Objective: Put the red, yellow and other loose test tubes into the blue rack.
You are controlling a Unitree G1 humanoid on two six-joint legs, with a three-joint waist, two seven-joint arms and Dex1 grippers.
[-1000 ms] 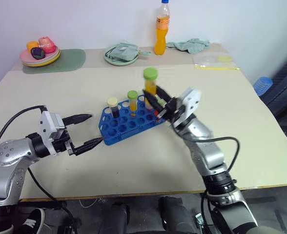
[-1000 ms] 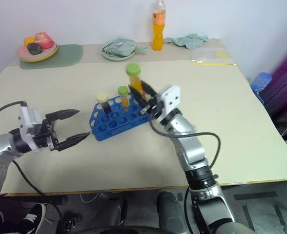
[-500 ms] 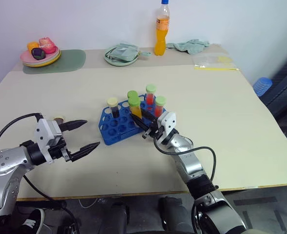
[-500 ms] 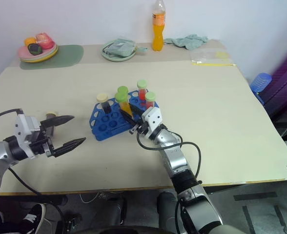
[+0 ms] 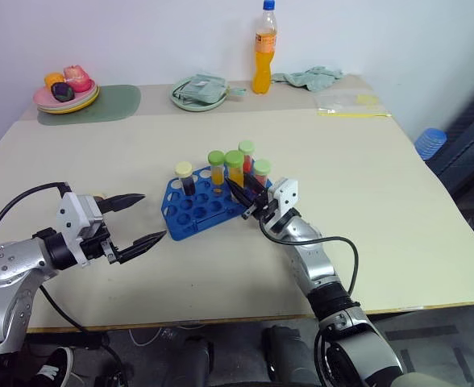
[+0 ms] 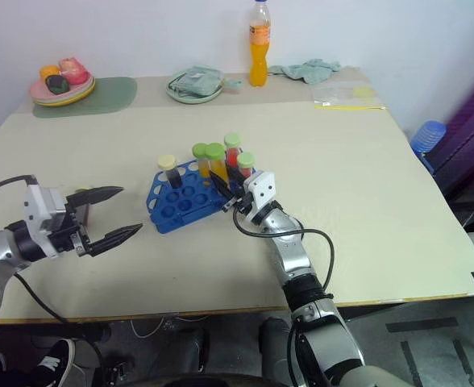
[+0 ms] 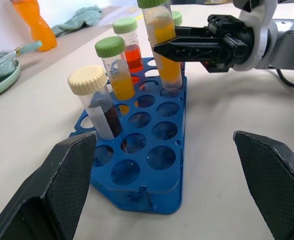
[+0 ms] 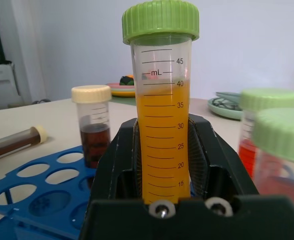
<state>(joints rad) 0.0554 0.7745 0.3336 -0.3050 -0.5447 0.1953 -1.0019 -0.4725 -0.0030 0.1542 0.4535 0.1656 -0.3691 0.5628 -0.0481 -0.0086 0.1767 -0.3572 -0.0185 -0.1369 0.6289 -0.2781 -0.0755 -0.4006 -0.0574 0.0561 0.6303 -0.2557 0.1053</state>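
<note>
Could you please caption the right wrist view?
Right hand shut on yellow tube, above the blue rack.

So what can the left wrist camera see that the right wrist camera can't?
Left wrist view: the open left gripper, the right gripper from the side, the orange bottle. Right wrist view: a brown tube lying loose on the table. Both: the blue rack, the cream-capped tube, and the yellow tube the right gripper holds.

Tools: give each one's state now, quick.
Left tool: open, empty.
Right tool: shut on the yellow test tube.
</note>
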